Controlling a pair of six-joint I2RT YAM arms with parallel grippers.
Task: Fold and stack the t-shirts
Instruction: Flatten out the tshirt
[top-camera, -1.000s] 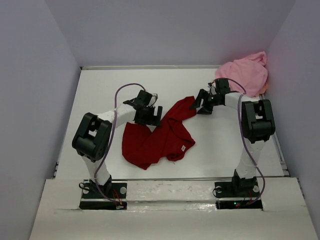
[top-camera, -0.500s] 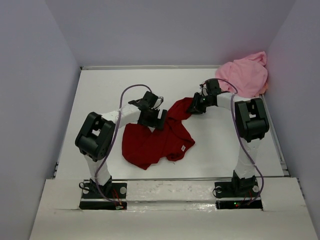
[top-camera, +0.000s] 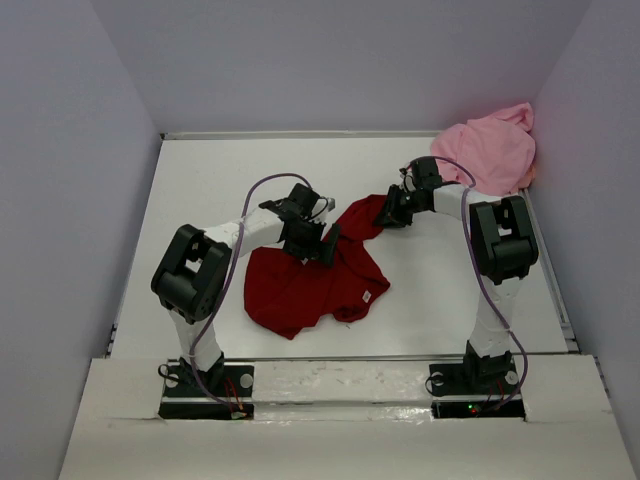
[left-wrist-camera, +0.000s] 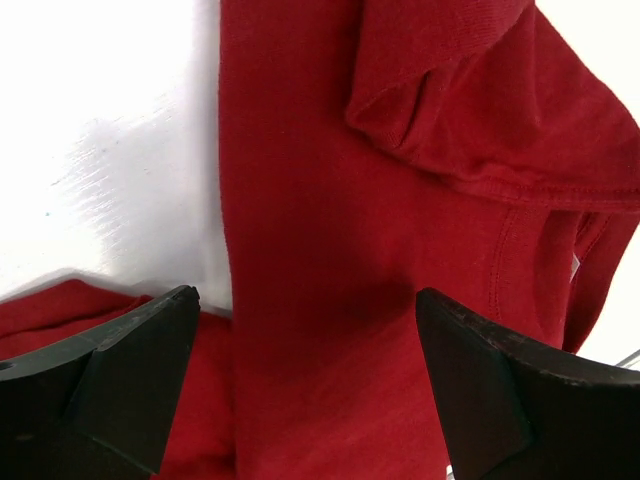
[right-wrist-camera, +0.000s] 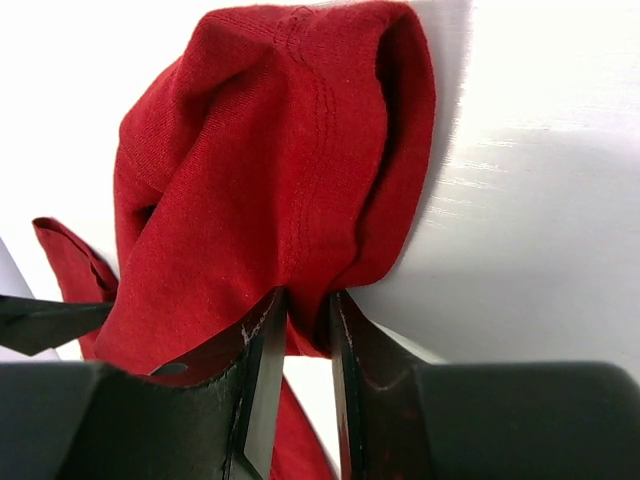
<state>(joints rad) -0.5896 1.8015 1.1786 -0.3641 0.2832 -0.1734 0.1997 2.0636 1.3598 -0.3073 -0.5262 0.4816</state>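
The white table (top-camera: 200, 190) carries both shirts. The dark red t-shirt (top-camera: 305, 290) lies crumpled near the table's middle, with 1 narrow end reaching toward the far right. The light pink t-shirt (top-camera: 492, 150) sits bunched in the far right corner, well apart from the red one. The left end effector (top-camera: 322, 245) hangs over the red shirt's upper left part, spread wide, with red cloth under the gap. The right end effector (top-camera: 386, 214) is clamped on that narrow far end, a bunched fold pinched between its nearly closed fingers (right-wrist-camera: 262, 350).
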